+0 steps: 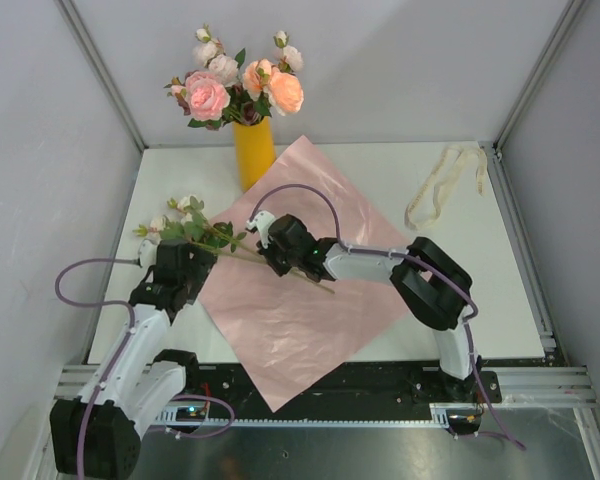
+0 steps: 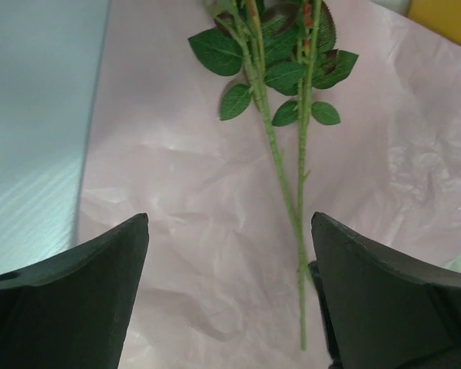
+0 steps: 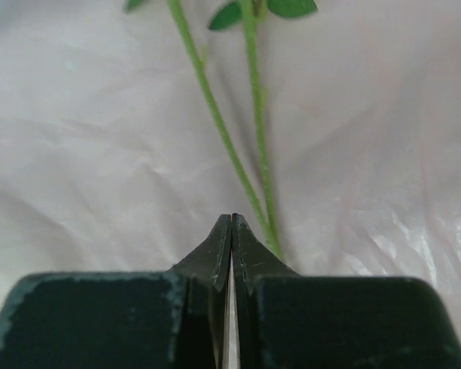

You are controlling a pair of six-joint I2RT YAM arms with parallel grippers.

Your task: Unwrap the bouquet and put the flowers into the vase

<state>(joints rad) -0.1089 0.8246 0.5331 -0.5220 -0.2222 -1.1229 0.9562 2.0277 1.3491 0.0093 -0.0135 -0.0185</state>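
Note:
The yellow-orange vase (image 1: 254,152) stands at the back with several pink, peach and cream flowers (image 1: 230,90) in it. The bouquet is unwrapped. Two more flowers (image 1: 195,230) lie on the spread pink paper (image 1: 300,300), heads to the left. My left gripper (image 2: 230,219) is open above them, and their green stems (image 2: 280,154) run close to its right finger (image 2: 384,292). My right gripper (image 3: 232,217) is shut with nothing between its tips. The stems (image 3: 230,146) pass just right of its tip. From above, it (image 1: 265,247) sits over the middle of the stems.
The cream ribbon (image 1: 440,185) lies loose at the back right of the white table (image 1: 480,290). Grey walls close in on three sides. The paper's near corner hangs over the table's front edge.

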